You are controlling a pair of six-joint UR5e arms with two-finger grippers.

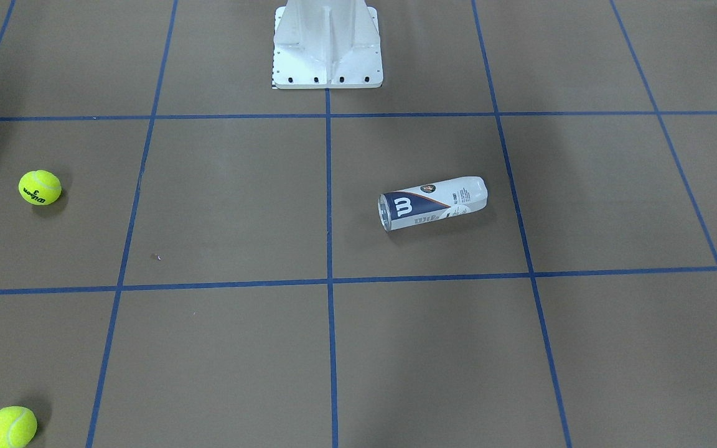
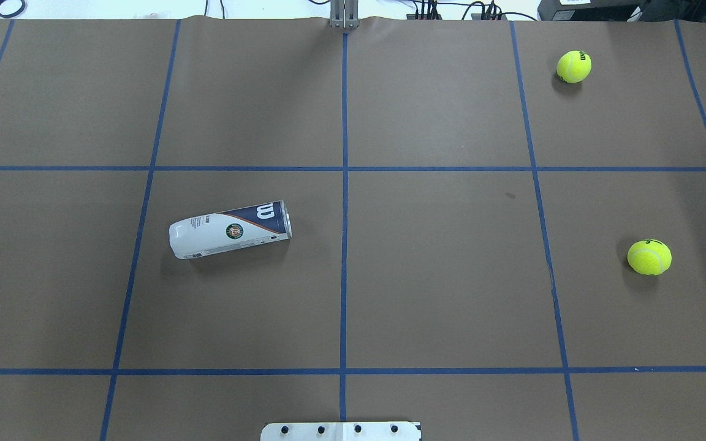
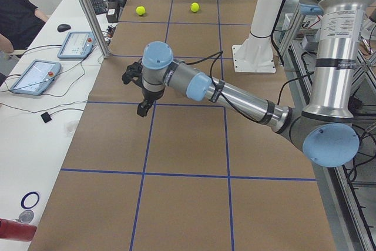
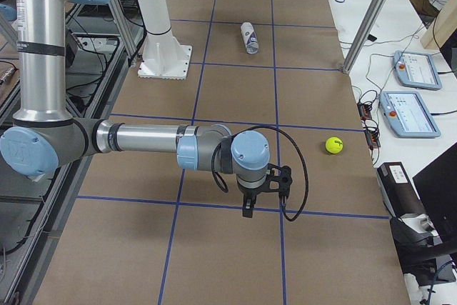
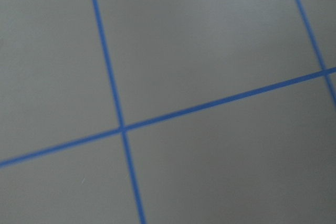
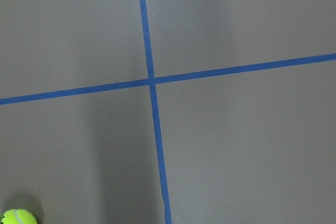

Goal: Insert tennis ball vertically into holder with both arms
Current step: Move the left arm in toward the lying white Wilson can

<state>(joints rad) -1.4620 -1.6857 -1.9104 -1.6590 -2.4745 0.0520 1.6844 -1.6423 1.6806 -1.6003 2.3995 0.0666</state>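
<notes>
Overhead exterior shows nothing begun yet — the holder [image 2: 230, 229] lies on its side left of centre, the nearer tennis ball [image 2: 649, 256] well apart on the right — so next, I'd say, one arm stands it upright while the other fetches a ball, and both the left gripper [image 3: 141, 110] and right gripper [image 4: 248, 211] are wide open.

tennis balls [image 2: 574, 66] [image 2: 649, 256]: 2 | holder [image 2: 230, 229]: 1 | arms [image 3: 235, 95] [image 4: 143, 137]: 2 | pedestal base [image 1: 327, 50]: 1 | control tablets [image 4: 416, 69] [image 4: 409, 113]: 2

Glossy plastic holder [image 2: 230, 229], matt paper-covered table [image 2: 451, 275]
</notes>
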